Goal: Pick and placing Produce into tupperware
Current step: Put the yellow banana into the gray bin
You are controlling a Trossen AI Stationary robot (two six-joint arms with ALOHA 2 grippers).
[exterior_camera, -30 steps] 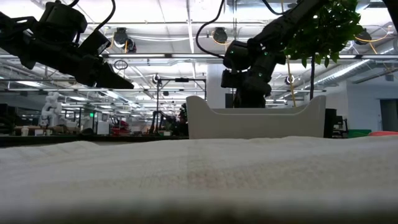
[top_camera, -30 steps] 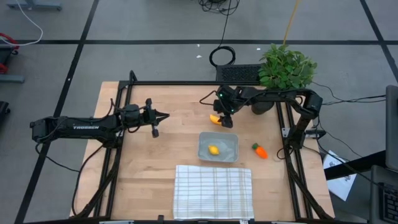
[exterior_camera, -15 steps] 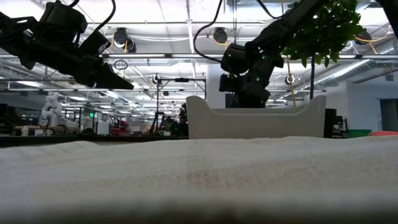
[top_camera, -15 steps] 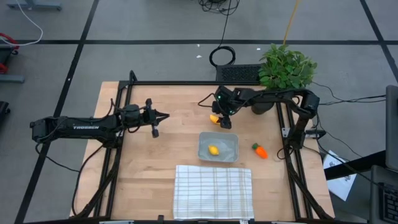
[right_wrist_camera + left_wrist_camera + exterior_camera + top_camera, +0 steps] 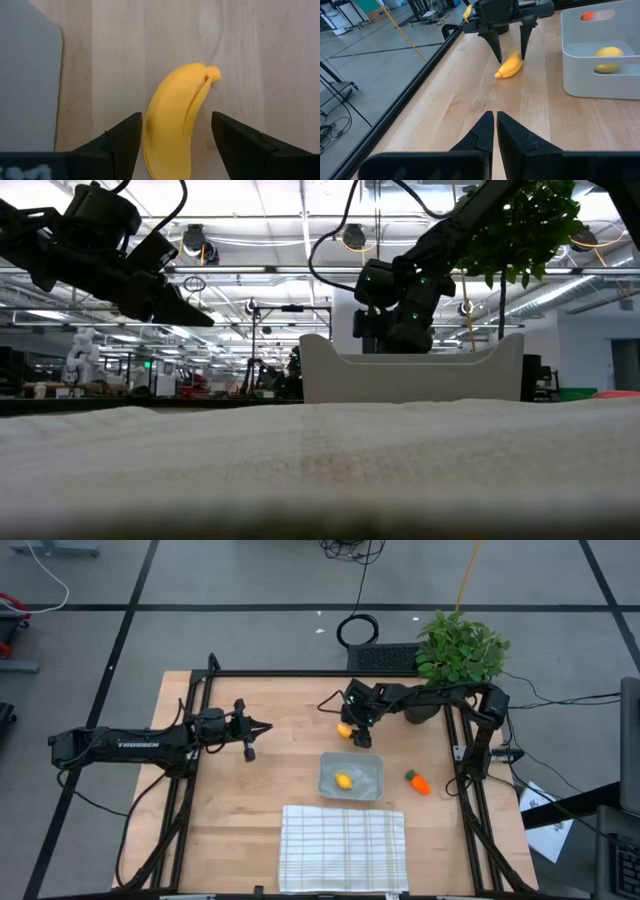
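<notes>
Counter [image 5: 270,780]: tupperware [image 5: 351,776] sits centrally, lemon [image 5: 343,780] inside. Right gripper [image 5: 509,44] hangs above the banana [image 5: 172,122], jaws spread astride it for pickup. Left gripper [image 5: 495,122] waits apart, jaws pressed together. Carrot [image 5: 417,781] lies beside the tupperware.

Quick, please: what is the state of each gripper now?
Left gripper: shut, holding nothing, above bare table.
Right gripper: open, its fingers either side of the banana, not gripping it yet.
</notes>
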